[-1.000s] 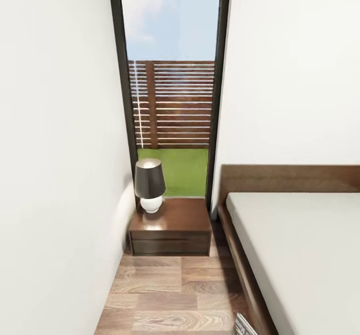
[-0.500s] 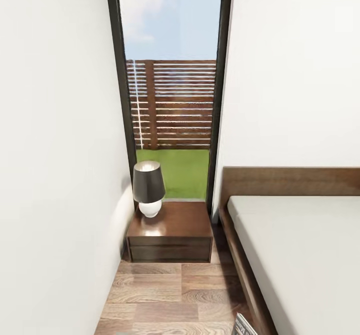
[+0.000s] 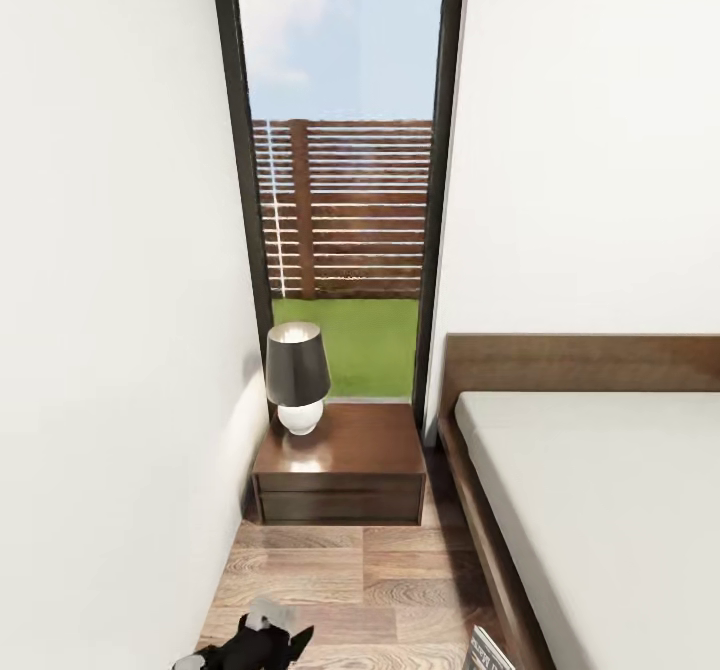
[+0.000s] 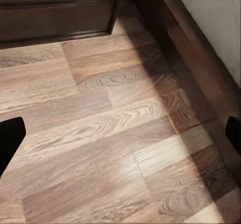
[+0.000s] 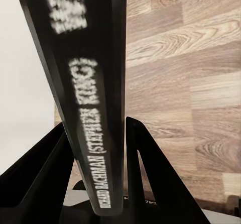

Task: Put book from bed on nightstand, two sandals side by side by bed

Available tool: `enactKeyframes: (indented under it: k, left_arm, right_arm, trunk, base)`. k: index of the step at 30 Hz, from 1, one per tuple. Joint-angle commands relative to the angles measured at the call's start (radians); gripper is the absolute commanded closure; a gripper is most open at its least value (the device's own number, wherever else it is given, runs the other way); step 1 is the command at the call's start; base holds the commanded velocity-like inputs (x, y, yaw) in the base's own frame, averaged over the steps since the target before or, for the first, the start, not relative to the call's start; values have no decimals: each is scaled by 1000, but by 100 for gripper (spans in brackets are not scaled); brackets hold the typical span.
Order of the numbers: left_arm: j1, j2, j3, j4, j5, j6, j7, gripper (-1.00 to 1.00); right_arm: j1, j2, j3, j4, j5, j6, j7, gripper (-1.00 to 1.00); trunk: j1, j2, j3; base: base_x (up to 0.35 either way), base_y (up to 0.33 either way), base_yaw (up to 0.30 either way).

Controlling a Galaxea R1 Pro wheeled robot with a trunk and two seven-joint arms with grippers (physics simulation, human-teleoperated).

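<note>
Right gripper (image 5: 98,148) jaws clamped on the book (image 5: 88,93), spine toward the wrist cam, white lettering on black. A corner of the book (image 3: 487,650) pokes in at the bottom edge of the head view, just beside the bed frame. Left gripper (image 3: 262,640) low over the floor (image 3: 340,590), black with a pale part on top; in the left wrist view its fingertips (image 4: 10,138) sit wide apart with only floor planks between them, jaws open. Nightstand (image 3: 340,465) against the window wall, in the gap between the left wall and the bed (image 3: 600,510). Lamp (image 3: 297,375) on its back left corner, dark shade, white base.
</note>
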Motion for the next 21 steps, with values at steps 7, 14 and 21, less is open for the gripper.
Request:
enactKeyframes:
  k: [7,14,21]
  left_arm:
    - [-1,5,-6,-228,-8,9,-147,-100]
    - [-1,4,-7,-256,-8,11,-156,-100]
    - [-1,69,4,-214,-2,12,-157,-100]
  right_arm:
    - [-1,-1,-9,4,10,-7,0,100]
    - [-1,-1,-9,4,10,-7,0,100]
    - [-1,-1,-9,4,10,-7,-1,100]
  trunk:
    - [0,-1,-1]
    - [0,-1,-1]
    - [0,-1,-1]
  base:
    - [0,0,0]
    - [0,0,0]
    - [0,0,0]
